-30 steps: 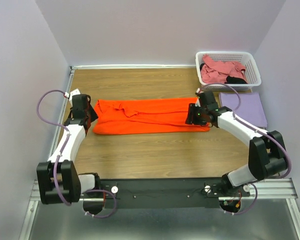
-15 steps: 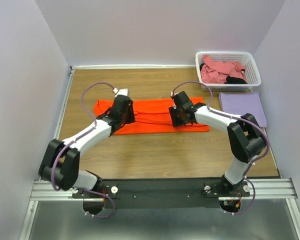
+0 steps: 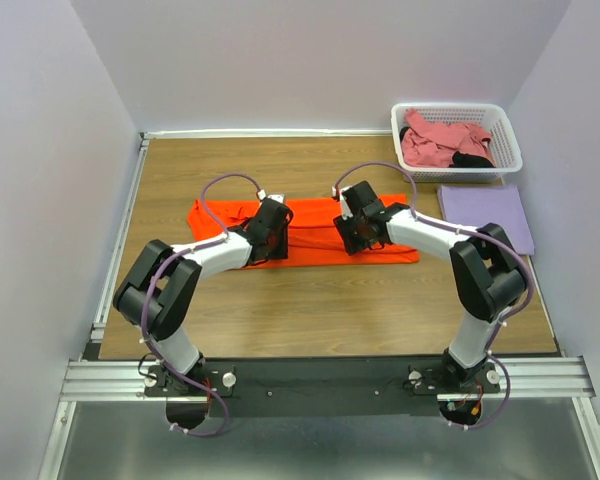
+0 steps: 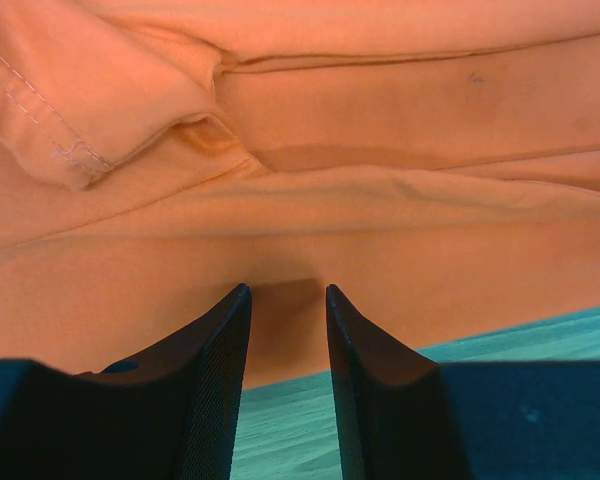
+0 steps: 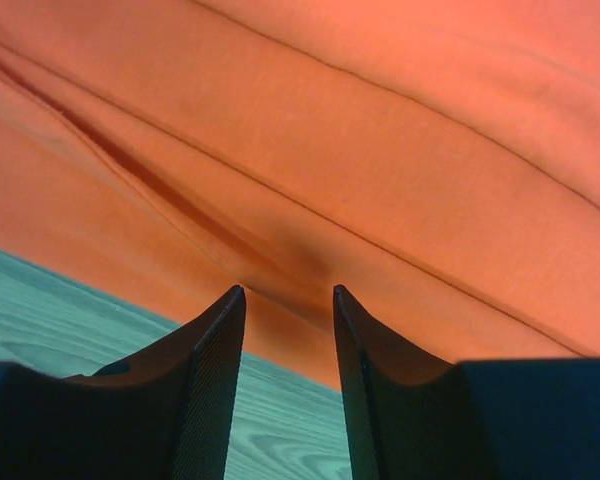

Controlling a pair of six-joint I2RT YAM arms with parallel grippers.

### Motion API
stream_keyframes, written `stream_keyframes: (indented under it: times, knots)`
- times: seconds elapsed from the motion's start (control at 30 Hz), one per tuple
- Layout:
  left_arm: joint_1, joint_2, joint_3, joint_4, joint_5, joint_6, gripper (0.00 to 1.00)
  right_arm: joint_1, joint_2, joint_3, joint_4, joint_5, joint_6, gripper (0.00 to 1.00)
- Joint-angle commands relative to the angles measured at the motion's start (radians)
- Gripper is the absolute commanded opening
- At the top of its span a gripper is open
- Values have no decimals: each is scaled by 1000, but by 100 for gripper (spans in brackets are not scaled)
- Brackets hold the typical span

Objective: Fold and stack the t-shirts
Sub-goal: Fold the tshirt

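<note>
While lavender shirt lies folded, orange shirt sits half-folded under left pincer and right pincer, both parted; pink shirt awaits.

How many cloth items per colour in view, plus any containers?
orange shirt: 1
lavender shirt: 1
pink shirt: 1
black cloth: 1
white basket: 1
Total: 5
</note>
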Motion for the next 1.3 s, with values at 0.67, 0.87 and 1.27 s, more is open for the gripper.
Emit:
stream_keyframes:
  times: [0.67, 0.87, 1.27]
  knots:
    - [-23, -1, -54, -15, 25, -19, 42, 2, 147, 180, -10, 171, -156, 9]
    - [-23, -19, -63, -18, 28, -26, 42, -12, 216, 256, -2, 260, -175, 11]
    - [-26, -30, -81, -13, 31, -38, 42, -78, 236, 299, 17, 473, -190, 42]
